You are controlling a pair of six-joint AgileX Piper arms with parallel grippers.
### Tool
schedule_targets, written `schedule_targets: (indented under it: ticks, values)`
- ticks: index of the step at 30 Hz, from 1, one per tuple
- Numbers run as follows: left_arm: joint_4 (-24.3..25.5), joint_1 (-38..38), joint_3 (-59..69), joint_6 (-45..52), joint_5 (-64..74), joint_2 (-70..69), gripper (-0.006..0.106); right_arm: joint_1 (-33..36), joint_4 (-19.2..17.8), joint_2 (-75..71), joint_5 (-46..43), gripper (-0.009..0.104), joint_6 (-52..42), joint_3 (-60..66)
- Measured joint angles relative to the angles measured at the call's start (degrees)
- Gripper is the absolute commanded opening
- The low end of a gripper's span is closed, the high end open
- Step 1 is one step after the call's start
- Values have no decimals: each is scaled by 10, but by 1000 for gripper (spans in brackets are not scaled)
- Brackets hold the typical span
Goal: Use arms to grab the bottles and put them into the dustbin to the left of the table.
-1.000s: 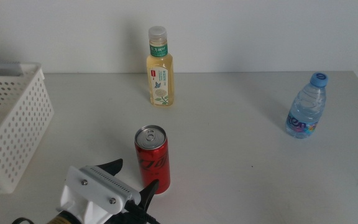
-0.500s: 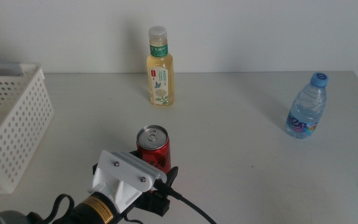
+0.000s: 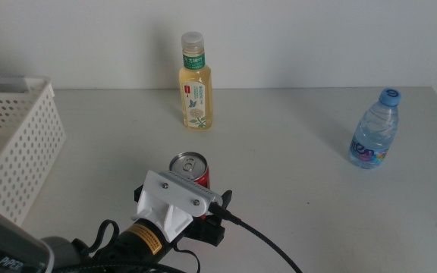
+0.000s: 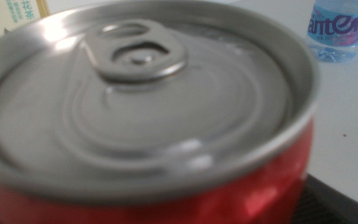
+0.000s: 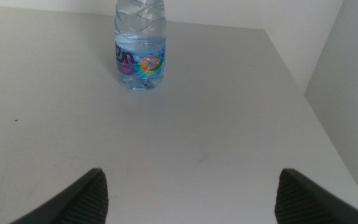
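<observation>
The slim red soda can (image 3: 188, 165) stands near the table's front, left of centre. My left gripper (image 3: 182, 196) has come in from the front and stands open, with one jaw on each side of the can. In the left wrist view the can (image 4: 142, 112) fills the picture, its silver lid and pull tab up close. The yellow tea bottle (image 3: 194, 87) stands upright at the back centre. At the right side stands the blue-capped water bottle (image 3: 373, 136). My right gripper (image 5: 188, 199) waits open, facing the water bottle (image 5: 140, 50) from a distance. It is outside the middle view.
The white perforated dustbin (image 3: 14, 152) stands at the table's left edge. The light-grey table (image 3: 294, 152) ends at a white back wall. Its right edge runs close past the water bottle. The left arm's black cable runs from the gripper down out of the middle view.
My left gripper has moved forward and to the right, from short of the can to astride it. Its white mount now hides most of the can's body. The bottles have not moved.
</observation>
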Motion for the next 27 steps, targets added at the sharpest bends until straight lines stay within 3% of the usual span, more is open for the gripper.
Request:
schedule_targets:
  ticks: [5,8,12,13,16,21,27]
  values:
    - [-4,0,-11,0,0,19,86,0,0,0,0,75,0,0]
    - [-4,0,-12,0,0,27,73,0,0,0,0,75,0,0]
    - [-4,0,-13,-1,0,27,46,0,0,0,0,75,0,0]
    - [-4,0,-14,-1,2,27,23,0,-1,0,0,75,0,0]
    - [-4,0,-14,-6,1,27,1,0,-1,0,0,75,0,0]
    - [-14,0,-13,-9,19,12,-2,0,-1,0,0,75,0,0]
    - [-30,1,-12,-13,145,-86,-2,0,-1,0,0,75,0,0]
